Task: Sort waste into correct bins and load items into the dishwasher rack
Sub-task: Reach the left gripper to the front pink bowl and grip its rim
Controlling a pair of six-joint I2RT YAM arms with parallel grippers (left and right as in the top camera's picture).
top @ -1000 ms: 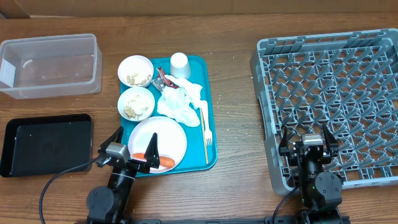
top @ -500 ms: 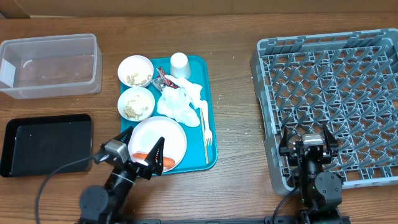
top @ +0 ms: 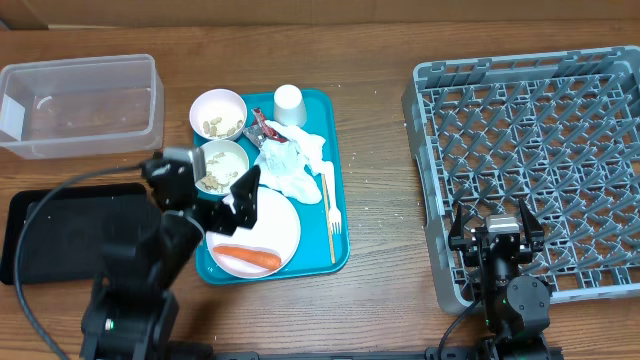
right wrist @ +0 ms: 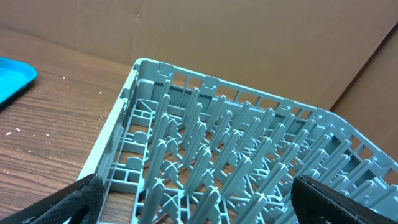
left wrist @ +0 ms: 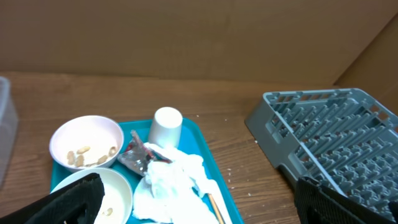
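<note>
Left hand (top: 207,185) is wide open and holds nothing. It hovers over the left side of the teal tray (top: 340,150), above the near bowl (top: 222,158) and the plate's (top: 275,225) far edge. Right hand (top: 493,228) is also spread wide and empty, over the near-left corner of the rack (top: 530,130), well apart from the tray. All waste and dishes sit on the tray. The napkins (top: 290,165) are mid-tray, just right of the left hand and dead ahead in its wrist view. The wrapper (top: 262,127) touches their far side, next to the cup (top: 288,103), and the far bowl (top: 218,112) holds peanuts. The carrot (top: 248,258) lies on the plate, on the robot's side of the left hand, long axis left-right. The fork (top: 329,215) lies by the tray's right edge, long axis front-back. The tub (top: 80,105) is far-left on the bench. The black tray (top: 40,235) is near-left, partly under the left arm. The left arm is clearly nearer to everything. The napkins look like the likely first pick: a short shift right and down, then a carry left to the bins.
</note>
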